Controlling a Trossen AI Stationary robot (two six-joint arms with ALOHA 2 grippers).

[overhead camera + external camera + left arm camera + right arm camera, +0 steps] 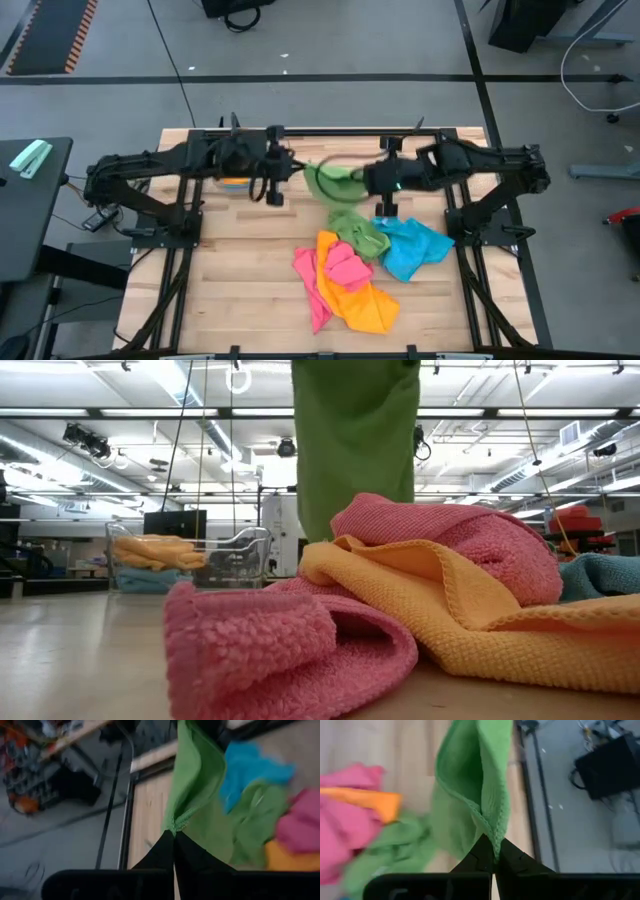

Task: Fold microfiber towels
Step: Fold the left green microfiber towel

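A green microfiber towel [328,181] hangs between my two grippers above the far middle of the table. My left gripper [284,172] is shut on it from the left and my right gripper [366,182] from the right. Below and nearer lies a heap of towels: green [362,236], blue [412,249], pink [338,266] and orange-yellow [360,303], resting on the wooden tabletop. In the low view the hanging green towel [355,450] drops behind the pink towel [260,645], which hides its lower end. My left gripper pinches a bunched bit of the green towel's hemmed edge [175,823] between its two fingertips. The cloth rises and spreads away from the fingers, folded in on itself. My right gripper pinches the green towel's stitched hem [496,836] between its two fingertips, slanting downward. Two layers of the edge meet at the fingers. The cloth hangs slack toward the heap; whether it touches the heap, I cannot tell.
A clear plastic bin [190,563] with folded orange and blue cloths stands at the far left, under my left arm [235,183]. Bare wood lies left of the heap [240,270]. The dark table frame runs along the edges [470,290].
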